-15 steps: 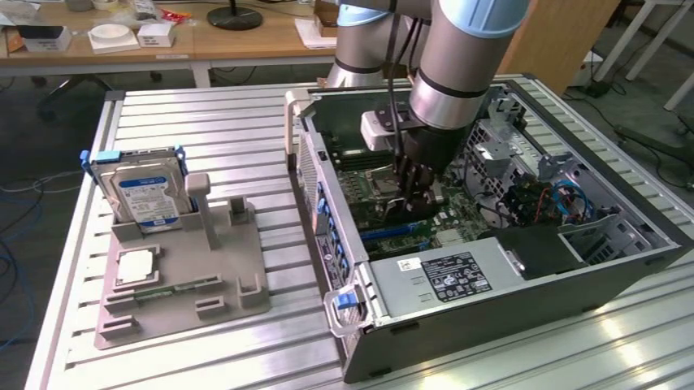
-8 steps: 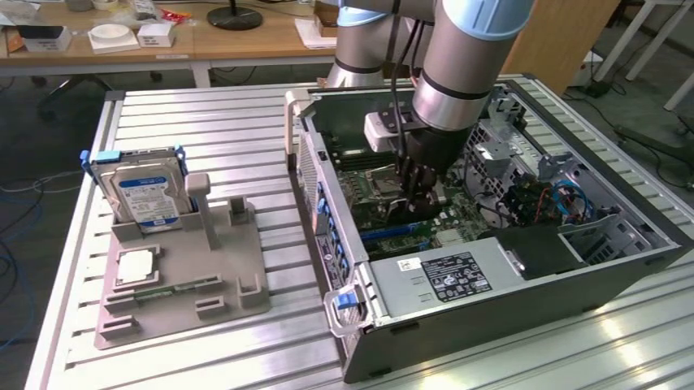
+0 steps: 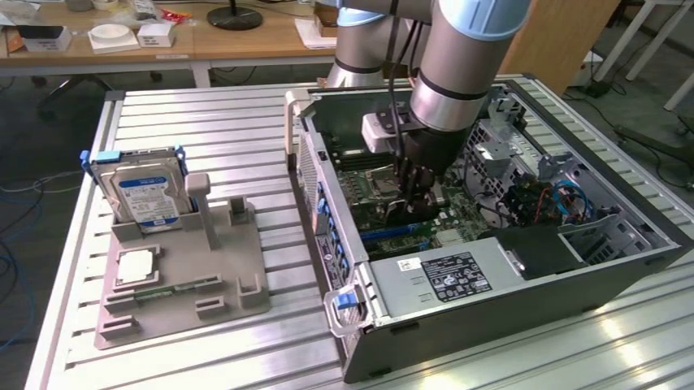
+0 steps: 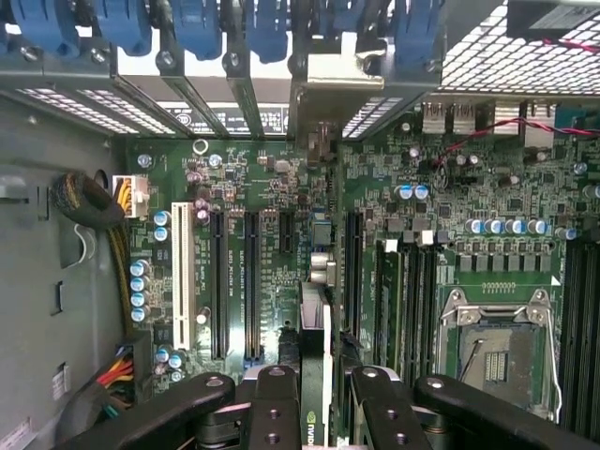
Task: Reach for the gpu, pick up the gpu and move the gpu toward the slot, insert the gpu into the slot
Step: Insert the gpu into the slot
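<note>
The gripper (image 4: 314, 398) is inside the open computer case (image 3: 607, 268), closed on the gpu (image 4: 315, 356), which stands edge-on between its fingers (image 4: 277, 403). The card hangs directly above the motherboard (image 4: 469, 178), close to the long slot (image 4: 352, 272). The hard drive (image 3: 146, 195) stands in the grey fixture (image 3: 227, 276) at the exterior view's left.

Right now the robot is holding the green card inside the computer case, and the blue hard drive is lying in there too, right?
Not quite. The gripper does hold the gpu inside the case, but the exterior view shows the hard drive standing in a holder on the table, outside.
</note>
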Tool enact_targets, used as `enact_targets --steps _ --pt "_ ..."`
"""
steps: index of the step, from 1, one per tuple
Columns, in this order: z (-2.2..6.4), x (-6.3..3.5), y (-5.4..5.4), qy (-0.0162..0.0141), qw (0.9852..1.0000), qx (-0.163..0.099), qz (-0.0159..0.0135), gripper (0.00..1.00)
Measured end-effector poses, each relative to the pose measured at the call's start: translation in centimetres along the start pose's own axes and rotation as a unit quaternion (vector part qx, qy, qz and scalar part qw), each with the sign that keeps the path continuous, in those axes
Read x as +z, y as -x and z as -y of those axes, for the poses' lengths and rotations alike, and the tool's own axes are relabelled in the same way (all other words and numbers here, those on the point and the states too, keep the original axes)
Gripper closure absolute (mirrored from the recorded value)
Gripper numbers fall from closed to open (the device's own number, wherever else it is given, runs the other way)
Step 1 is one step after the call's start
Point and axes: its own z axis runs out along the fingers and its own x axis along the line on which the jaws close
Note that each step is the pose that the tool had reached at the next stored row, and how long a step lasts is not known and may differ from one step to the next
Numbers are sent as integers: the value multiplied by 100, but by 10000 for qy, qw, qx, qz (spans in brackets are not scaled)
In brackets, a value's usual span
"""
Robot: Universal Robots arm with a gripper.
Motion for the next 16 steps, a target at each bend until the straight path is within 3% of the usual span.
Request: enact_targets --steps 16 --pt "-61 39 -3 1 10000 -1 -10 74"
